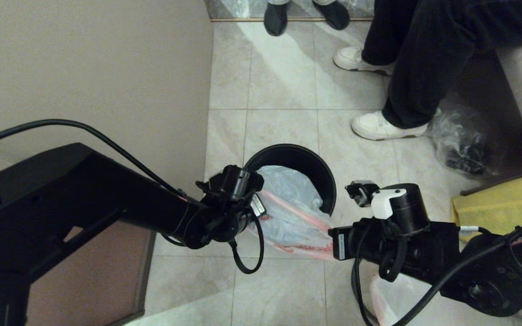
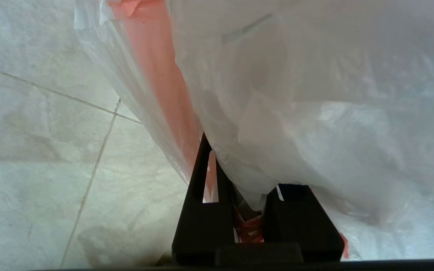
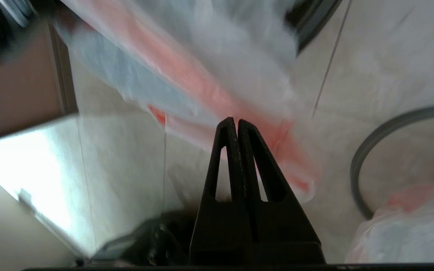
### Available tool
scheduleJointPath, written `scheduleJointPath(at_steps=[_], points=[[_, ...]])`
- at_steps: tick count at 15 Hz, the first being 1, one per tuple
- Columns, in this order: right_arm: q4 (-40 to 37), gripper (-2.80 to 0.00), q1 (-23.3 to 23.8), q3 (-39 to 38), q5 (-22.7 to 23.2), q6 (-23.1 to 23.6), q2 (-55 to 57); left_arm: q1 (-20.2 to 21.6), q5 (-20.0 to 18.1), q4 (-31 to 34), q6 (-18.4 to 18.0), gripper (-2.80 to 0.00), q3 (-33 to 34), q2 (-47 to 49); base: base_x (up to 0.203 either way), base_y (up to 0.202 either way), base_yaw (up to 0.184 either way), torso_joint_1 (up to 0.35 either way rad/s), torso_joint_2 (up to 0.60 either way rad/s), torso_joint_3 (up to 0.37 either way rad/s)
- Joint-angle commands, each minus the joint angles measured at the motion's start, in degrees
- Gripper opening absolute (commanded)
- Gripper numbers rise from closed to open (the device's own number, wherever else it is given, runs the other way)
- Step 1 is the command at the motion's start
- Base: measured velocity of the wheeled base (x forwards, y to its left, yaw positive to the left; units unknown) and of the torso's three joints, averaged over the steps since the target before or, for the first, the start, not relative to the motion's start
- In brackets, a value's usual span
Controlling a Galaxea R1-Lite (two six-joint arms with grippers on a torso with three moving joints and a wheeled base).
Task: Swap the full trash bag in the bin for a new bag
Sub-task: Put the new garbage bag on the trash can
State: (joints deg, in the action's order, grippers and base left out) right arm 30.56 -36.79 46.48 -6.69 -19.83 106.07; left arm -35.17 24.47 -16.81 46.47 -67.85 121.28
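The black bin (image 1: 308, 158) stands on the tiled floor. The new bag (image 1: 288, 213), thin and white with an orange-red hem, lies half inside the bin and hangs over its near rim. My left gripper (image 1: 257, 204) is at the bin's near-left rim, shut on a bunched part of the new bag (image 2: 277, 113). My right gripper (image 1: 333, 242) (image 3: 236, 121) is shut by the bag's outer hem, and no film shows between its fingers. The full trash bag (image 1: 392, 294) (image 3: 409, 229) lies under my right arm, beside the grey rim ring (image 3: 356, 165).
A beige wall (image 1: 107, 68) runs along the left. A seated person's legs and white shoes (image 1: 383, 127) are beyond the bin on the right. A clear glossy bag (image 1: 460, 140) and a yellow bag (image 1: 496, 199) lie at the right.
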Motion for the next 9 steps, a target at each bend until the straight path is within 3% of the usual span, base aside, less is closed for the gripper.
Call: scheduleJointPath(at_steps=[1, 6, 9], points=[[0.0, -2.80, -0.1, 0.0, -0.7, -0.2, -4.6, -0.1, 0.1, -0.2, 0.3, -2.80, -0.1, -0.2, 0.000, 0.000, 0.000, 0.000, 0.00, 0.000], [-0.3, -2.80, -3.2, -5.1, -0.7, 0.2, -8.7, -0.1, 0.2, -0.3, 0.2, -2.80, -0.1, 0.3, 0.000, 0.000, 0.000, 0.000, 0.00, 0.000], [-1.2, -2.80, -4.7, -5.5, -0.6, 0.1, -3.3, 0.0, 0.2, -0.3, 0.3, -2.80, 0.0, 0.3, 0.000, 0.000, 0.000, 0.000, 0.00, 0.000]])
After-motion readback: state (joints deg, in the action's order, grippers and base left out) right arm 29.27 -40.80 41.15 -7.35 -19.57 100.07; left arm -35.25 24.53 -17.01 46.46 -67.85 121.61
